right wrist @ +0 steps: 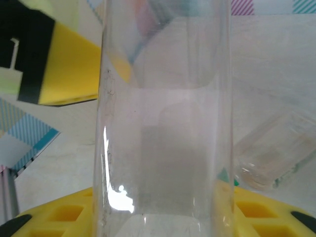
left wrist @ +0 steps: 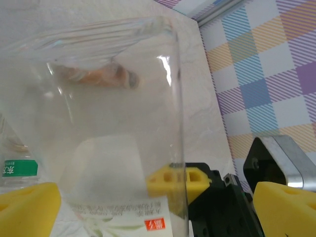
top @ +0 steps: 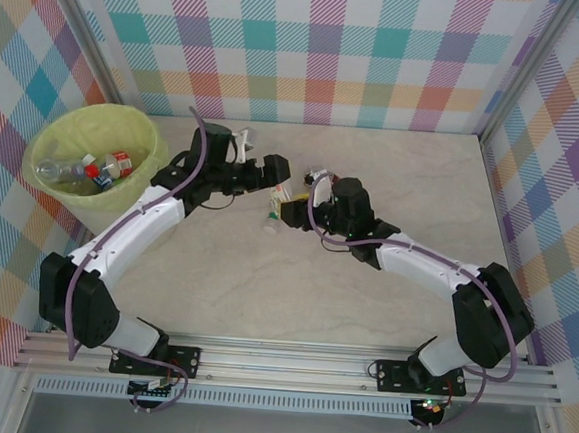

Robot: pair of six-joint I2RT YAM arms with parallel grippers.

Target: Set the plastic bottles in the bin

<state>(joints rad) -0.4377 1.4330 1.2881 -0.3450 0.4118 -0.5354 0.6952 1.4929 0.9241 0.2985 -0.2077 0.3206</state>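
Surface [top: 412, 186]: pale and marbled, it is stretching between checked walls [top: 313, 48].
Left side: the bin [top: 70, 204] is standing there.
Middle: a clear bottle [right wrist: 276, 158] is lying on its side.

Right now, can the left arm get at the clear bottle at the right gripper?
Likely yes: the left gripper is open, with the bottle between its fingers. The right gripper seems to grip it from the other side, without blocking them.

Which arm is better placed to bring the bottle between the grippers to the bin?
Left. The left gripper is open around the bottle, and the bin stands on that arm's side.
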